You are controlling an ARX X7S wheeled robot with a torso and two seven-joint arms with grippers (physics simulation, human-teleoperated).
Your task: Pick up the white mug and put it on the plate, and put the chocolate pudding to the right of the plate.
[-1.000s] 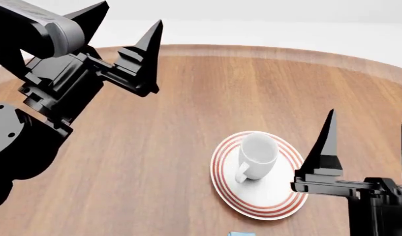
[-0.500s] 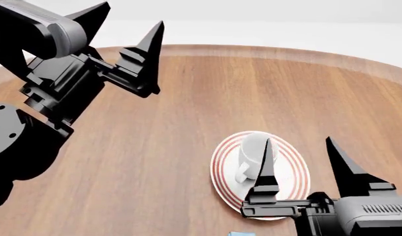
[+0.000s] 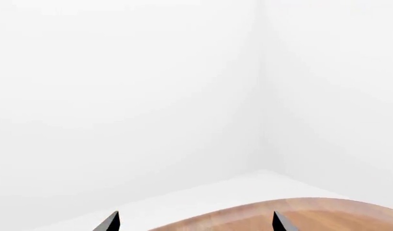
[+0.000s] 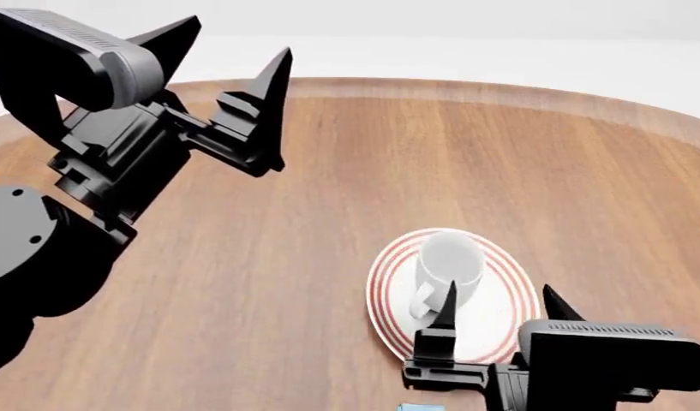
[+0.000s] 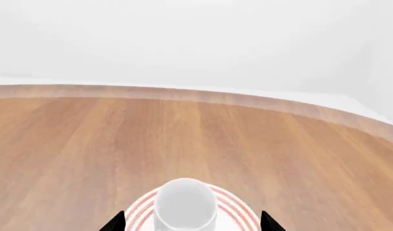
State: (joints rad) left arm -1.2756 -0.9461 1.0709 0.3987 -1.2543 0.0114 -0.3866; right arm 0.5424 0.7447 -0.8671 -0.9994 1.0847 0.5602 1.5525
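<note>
The white mug (image 4: pixel 447 272) stands on the red-ringed plate (image 4: pixel 502 334) in the near right part of the table, handle toward me. It also shows in the right wrist view (image 5: pixel 184 204) on the plate (image 5: pixel 238 211). My right gripper (image 4: pixel 499 308) is open and empty, low at the plate's near edge, its fingertips either side of the plate in the right wrist view. My left gripper (image 4: pixel 233 60) is open and empty, raised over the far left of the table. A light blue corner of the chocolate pudding (image 4: pixel 421 408) peeks at the bottom edge.
The round wooden table (image 4: pixel 326 214) curves away at the back, with a white floor and walls beyond. The left wrist view shows only the table's far rim (image 3: pixel 299 211) and white walls.
My right gripper has swung left and down, from beside the plate's right edge to behind its near edge. The left gripper has shifted slightly. The mug and plate have not moved.
</note>
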